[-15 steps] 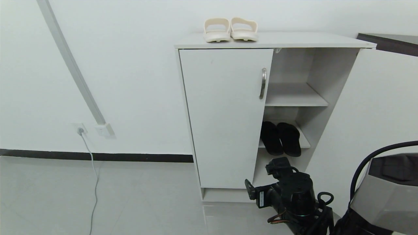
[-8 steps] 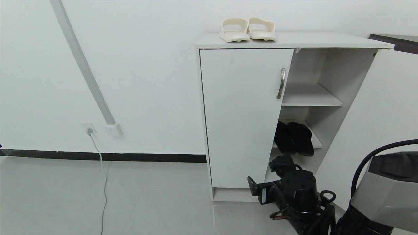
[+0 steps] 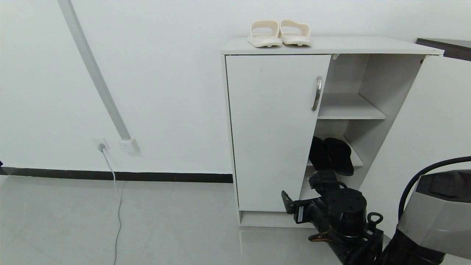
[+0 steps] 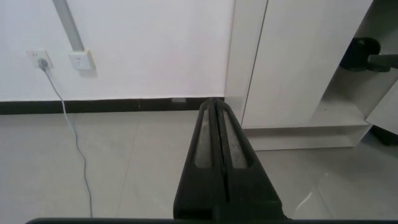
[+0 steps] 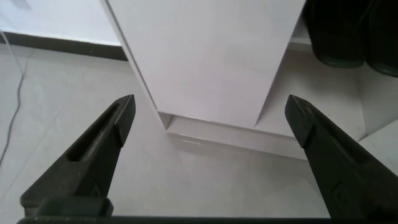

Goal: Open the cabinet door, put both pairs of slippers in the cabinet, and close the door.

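The white wall (image 3: 165, 73) and the grey tiled floor (image 3: 147, 221) form the background. The white cabinet (image 3: 368, 45) stands against the wall, on the right of the scene. Its right door (image 3: 423, 129) stands wide open, nearer to me than the cabinet body. Its left door (image 3: 272, 129) is closed. The open side exposes an upper shelf (image 3: 346, 108) with nothing on it. The black slippers (image 3: 331, 156) lie side by side on the shelf below it, partly hidden behind the closed left door. The cream slippers (image 3: 279, 34) sit side by side on the cabinet top, toward its left and far edge, outside the cabinet. My right gripper (image 5: 208, 109) is low, in front of the open compartment and just below the shelf with the black slippers; its fingers are spread wide and hold nothing. My left gripper (image 4: 214, 106) is low over the floor, left of the cabinet; its fingers are pressed together and hold nothing. A metal handle (image 3: 316, 94) is fitted upright on the left door's right edge. A wall socket (image 3: 99, 144) is mounted far left, with a cable (image 3: 117, 206) running down to the floor.
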